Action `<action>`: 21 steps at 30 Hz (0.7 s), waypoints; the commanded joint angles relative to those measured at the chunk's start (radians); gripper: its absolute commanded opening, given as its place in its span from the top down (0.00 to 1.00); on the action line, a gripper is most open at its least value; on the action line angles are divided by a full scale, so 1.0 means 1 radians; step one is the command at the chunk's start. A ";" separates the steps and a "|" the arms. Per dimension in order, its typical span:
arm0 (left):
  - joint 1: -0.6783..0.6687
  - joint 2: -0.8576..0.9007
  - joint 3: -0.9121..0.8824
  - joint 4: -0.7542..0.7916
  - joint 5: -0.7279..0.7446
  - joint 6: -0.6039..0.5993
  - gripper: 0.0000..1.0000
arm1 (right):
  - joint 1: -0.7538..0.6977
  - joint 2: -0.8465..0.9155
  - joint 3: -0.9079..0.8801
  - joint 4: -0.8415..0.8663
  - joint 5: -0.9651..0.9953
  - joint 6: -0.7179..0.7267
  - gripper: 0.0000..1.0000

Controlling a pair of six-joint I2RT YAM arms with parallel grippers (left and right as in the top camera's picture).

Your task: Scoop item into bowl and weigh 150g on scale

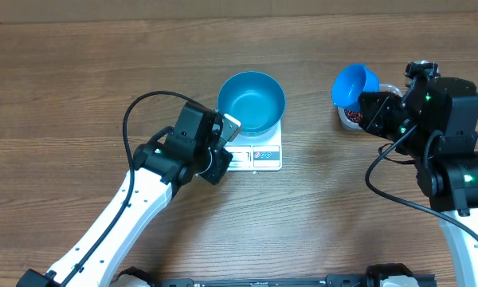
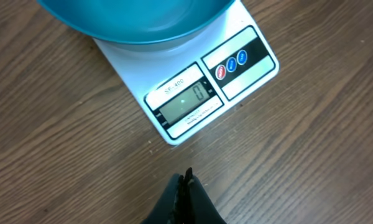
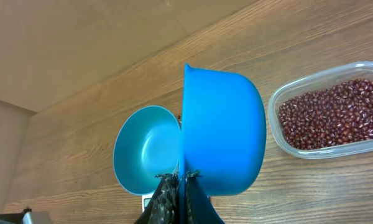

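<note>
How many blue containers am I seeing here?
2. The big bowl sits on the white scale. The smaller scoop is held in the right gripper, near the clear tub of beans. None seem hidden.

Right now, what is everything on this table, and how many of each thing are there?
bowl: one, bright blue, empty, standing on the scale
scale: one, white, middle of the table, display reading zero
tub: one, clear plastic, on the table's right side
beans: many, dark red-brown, inside the tub
scoop: one, blue, lifted off the table near the tub
table: one, brown wood, under everything
left hand: one, black, shut and empty, just in front of the scale
right hand: one, black, shut on the scoop
</note>
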 commanded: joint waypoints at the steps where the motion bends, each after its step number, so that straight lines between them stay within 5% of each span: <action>1: -0.001 0.016 -0.007 0.005 -0.022 -0.008 0.95 | -0.005 -0.018 0.033 -0.001 0.015 -0.008 0.96; 5: -0.001 0.016 -0.007 -0.003 0.021 -0.008 0.87 | -0.005 -0.018 0.033 -0.004 0.014 -0.008 0.96; 10: -0.001 0.016 -0.007 -0.003 0.025 -0.011 0.58 | -0.005 -0.018 0.033 -0.004 0.014 -0.007 0.96; 14: -0.001 0.016 -0.007 -0.003 0.024 -0.010 0.20 | -0.005 -0.018 0.033 -0.006 0.015 -0.008 0.96; 15: -0.001 0.016 -0.007 -0.003 0.024 -0.010 0.01 | -0.005 -0.018 0.033 -0.007 0.015 -0.008 0.96; 21: -0.001 0.016 -0.007 -0.003 0.016 -0.010 0.01 | -0.005 -0.018 0.033 -0.008 0.014 -0.008 0.96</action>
